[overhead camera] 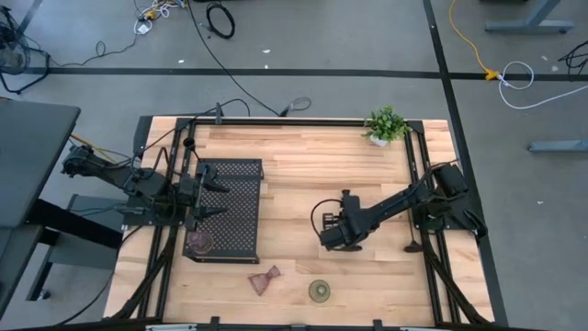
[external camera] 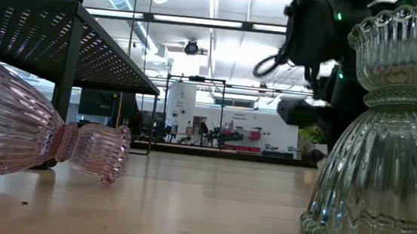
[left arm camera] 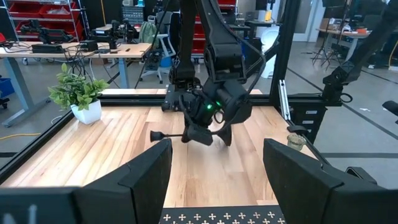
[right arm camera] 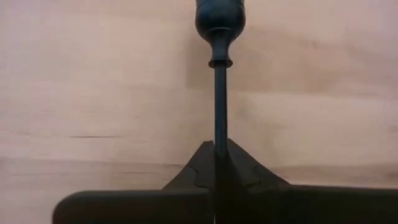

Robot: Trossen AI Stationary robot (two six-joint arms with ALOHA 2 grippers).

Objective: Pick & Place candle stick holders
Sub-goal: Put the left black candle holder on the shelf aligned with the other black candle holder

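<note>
Black stem holder [right arm camera: 219, 93] is lying pinched in the right gripper [overhead camera: 333, 232] over mid-table, jaws closing on its thin shaft. Left gripper [overhead camera: 213, 197] is hovering wide open over the perforated tray [overhead camera: 241, 230].

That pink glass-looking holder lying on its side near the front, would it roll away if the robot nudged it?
Probably, but in a curve: the pink holder lies on its side, round and wider at one end. Its ribbed, glassy surface looks slippery and breakable. The olive-green holder, standing upright, looks steadier.
</note>
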